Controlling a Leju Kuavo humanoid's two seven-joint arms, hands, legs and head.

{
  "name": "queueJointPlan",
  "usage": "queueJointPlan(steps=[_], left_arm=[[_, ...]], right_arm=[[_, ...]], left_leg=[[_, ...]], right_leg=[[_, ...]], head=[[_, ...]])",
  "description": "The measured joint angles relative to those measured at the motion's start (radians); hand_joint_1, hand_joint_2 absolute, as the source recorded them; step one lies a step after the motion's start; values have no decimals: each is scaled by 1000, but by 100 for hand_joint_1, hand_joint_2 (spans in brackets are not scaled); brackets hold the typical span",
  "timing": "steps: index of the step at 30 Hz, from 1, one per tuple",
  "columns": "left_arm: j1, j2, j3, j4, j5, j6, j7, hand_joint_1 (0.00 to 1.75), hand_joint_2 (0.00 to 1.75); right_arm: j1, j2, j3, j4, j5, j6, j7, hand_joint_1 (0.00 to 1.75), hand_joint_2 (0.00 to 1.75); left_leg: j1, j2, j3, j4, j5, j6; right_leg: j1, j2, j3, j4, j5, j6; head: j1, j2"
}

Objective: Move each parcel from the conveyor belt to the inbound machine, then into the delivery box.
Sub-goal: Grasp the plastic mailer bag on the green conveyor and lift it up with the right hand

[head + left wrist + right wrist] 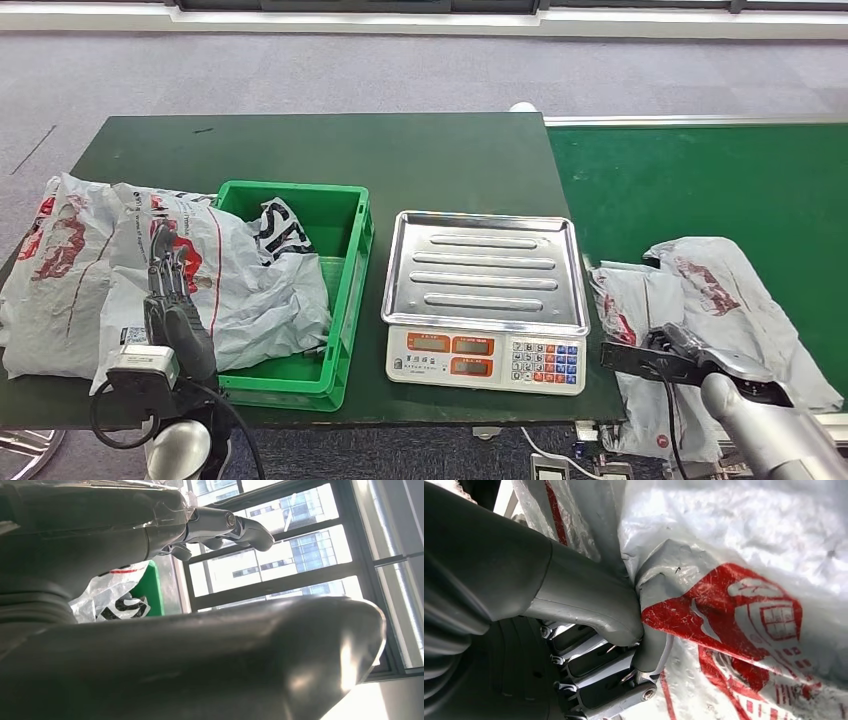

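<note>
A fold of a grey parcel [724,605] with red print is pinched by the right hand [624,645] on the conveyor belt [700,180], just right of the scale [485,300], whose tray is bare. Left of the scale, parcels [240,270] already spill over the green box [340,300], where the left hand [175,310] is raised above them with fingers extended, apparently holding nothing. Weighing and boxing of this parcel are judged still to be done.
</note>
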State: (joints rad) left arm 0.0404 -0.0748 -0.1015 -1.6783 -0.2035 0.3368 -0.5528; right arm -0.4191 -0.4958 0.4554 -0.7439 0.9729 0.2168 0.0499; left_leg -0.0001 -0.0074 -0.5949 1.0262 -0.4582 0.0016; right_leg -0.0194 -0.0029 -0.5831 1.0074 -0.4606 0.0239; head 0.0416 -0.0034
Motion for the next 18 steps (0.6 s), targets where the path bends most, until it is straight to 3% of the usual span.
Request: queueJointPlan(steps=[18], left_arm=[[11, 0, 0, -7, -7, -2, -1, 0, 0]], right_arm=[[57, -24, 0, -77, -4, 6, 10, 175, 175]], left_leg=[[0, 0, -1, 0, 0, 0]], right_leg=[[0, 0, -1, 0, 0, 0]], head=[[0, 0]])
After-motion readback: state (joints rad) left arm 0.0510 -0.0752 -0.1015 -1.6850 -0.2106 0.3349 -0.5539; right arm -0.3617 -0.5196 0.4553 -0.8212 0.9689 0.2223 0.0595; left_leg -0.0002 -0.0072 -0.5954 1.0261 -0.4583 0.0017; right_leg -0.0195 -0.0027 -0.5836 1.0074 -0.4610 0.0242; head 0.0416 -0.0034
